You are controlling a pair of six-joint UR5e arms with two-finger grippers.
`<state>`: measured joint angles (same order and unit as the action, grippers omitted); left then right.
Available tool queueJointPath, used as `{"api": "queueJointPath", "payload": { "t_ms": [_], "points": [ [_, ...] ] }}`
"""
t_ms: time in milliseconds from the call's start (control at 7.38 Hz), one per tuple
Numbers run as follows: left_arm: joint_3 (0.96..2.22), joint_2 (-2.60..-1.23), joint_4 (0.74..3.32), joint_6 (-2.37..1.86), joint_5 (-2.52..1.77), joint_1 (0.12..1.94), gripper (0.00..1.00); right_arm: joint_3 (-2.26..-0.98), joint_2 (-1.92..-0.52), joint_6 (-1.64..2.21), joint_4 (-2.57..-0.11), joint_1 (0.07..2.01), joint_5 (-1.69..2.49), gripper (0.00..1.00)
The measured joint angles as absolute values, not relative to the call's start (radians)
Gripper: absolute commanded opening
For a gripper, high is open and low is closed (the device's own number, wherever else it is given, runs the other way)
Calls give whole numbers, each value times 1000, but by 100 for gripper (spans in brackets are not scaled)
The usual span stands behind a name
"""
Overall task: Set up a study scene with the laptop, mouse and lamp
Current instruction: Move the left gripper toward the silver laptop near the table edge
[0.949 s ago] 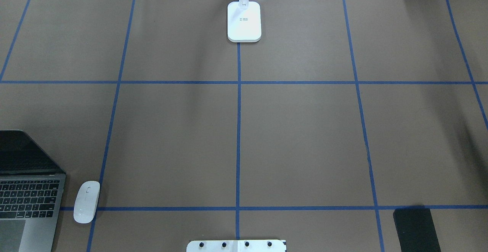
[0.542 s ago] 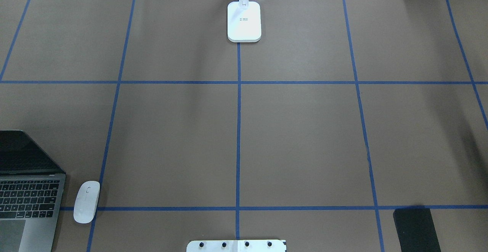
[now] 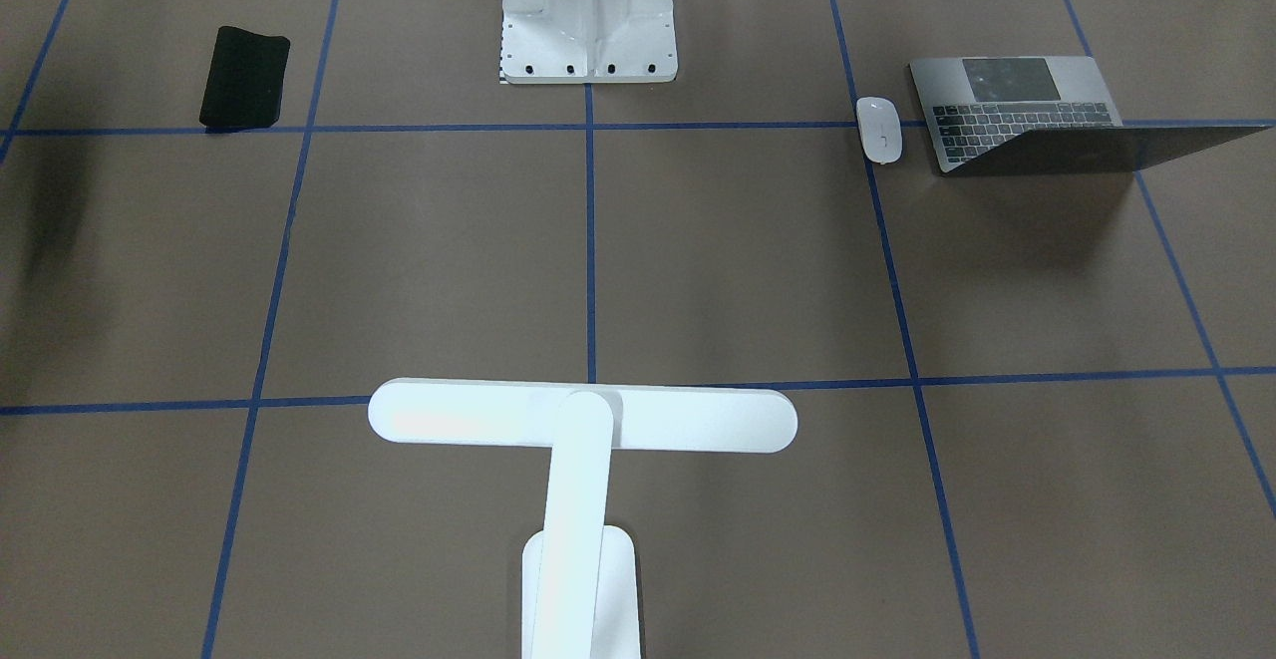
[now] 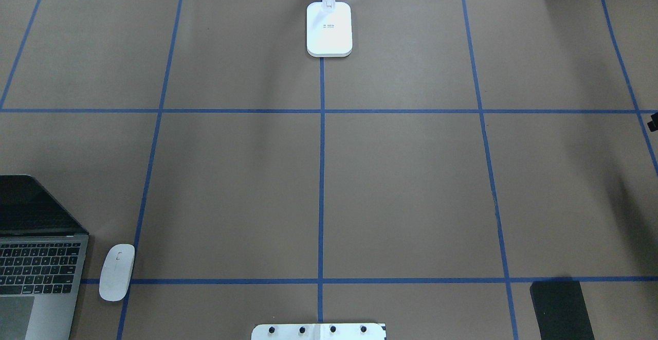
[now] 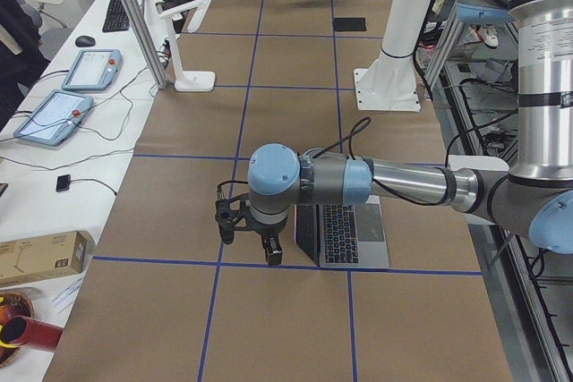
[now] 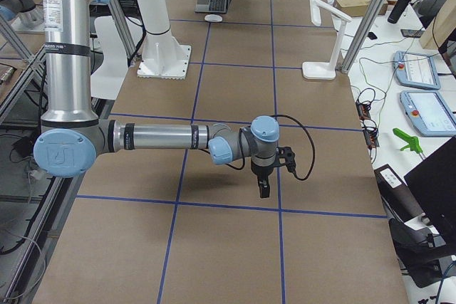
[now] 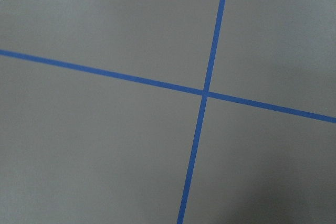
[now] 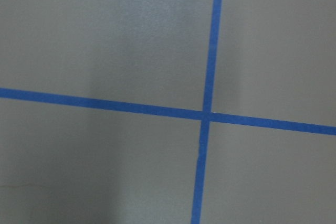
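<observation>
The laptop (image 4: 36, 273) stands open at the table's near left corner, its keys showing; it also shows in the front view (image 3: 1027, 106). The mouse (image 4: 116, 272) lies just right of it, apart from it. The lamp (image 3: 583, 420) stands at the far middle edge, with its base (image 4: 329, 29) on the centre tape line. My left gripper (image 5: 249, 246) hangs above the table beyond the laptop's outer side, holding nothing. My right gripper (image 6: 263, 189) hangs above the table's right end, holding nothing. Both are open.
A thin black mat (image 4: 560, 309) lies at the near right. The white bolted mounting bracket (image 4: 318, 331) sits at the near middle edge. Blue tape lines (image 4: 322, 175) divide the brown table into squares. Tablets and cables lie beyond the far edge (image 6: 420, 90).
A small dark part has come into the overhead view at the right edge. The laptop, mouse and lamp have not moved.
</observation>
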<state>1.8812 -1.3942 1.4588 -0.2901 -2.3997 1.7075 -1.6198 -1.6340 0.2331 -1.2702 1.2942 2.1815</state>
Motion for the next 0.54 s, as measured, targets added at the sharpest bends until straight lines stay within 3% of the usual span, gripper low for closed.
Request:
{"api": "queueJointPath", "payload": {
  "t_ms": [542],
  "points": [
    [1975, -1265, 1462, -654, -2406, 1709, 99, -1762, -1779, 226, -1255, 1274, 2188, 100]
  ]
}}
